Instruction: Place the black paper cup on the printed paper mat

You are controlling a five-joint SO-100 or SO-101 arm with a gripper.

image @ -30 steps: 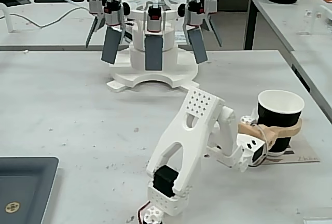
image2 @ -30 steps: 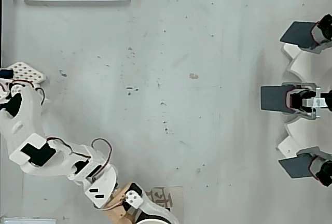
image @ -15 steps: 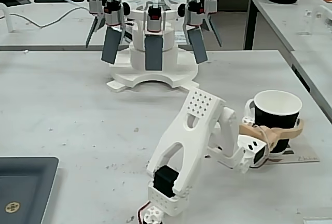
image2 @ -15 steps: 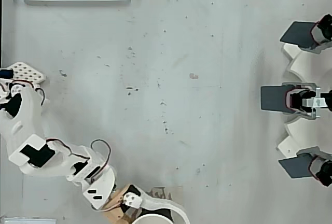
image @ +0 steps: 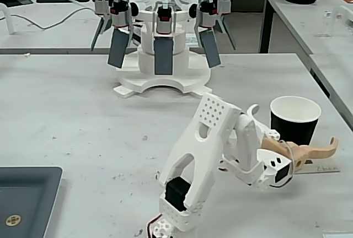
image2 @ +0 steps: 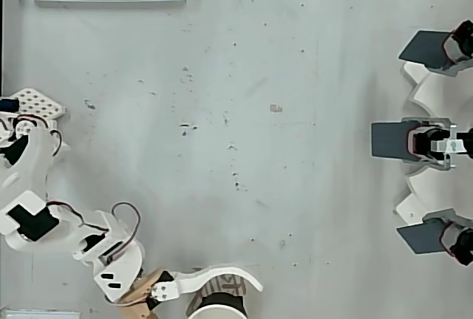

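Note:
The black paper cup [image: 294, 121] stands upright with its white inside showing. It rests on the printed paper mat [image: 326, 167], of which only a strip shows in the fixed view. My gripper [image: 293, 124] is open, its two fingers spread wide on either side of the cup. The tan finger [image: 311, 151] crosses in front of the cup's lower part, and the white finger [image: 252, 109] stands off to the cup's left. In the overhead view the cup's rim [image2: 219, 309] sits at the bottom edge, the white finger [image2: 222, 272] arcs above it, and the mat's print [image2: 224, 286] peeks out between them.
A white fixture with dark paddles [image: 163, 48] stands at the back of the table, at the right edge [image2: 429, 142] in the overhead view. A dark grey tray [image: 25, 199] lies at the front left. The table edge runs close to the cup's right.
The gripper has opened and let go of the cup, then drawn back slightly toward the arm's base. The cup stays standing on the mat.

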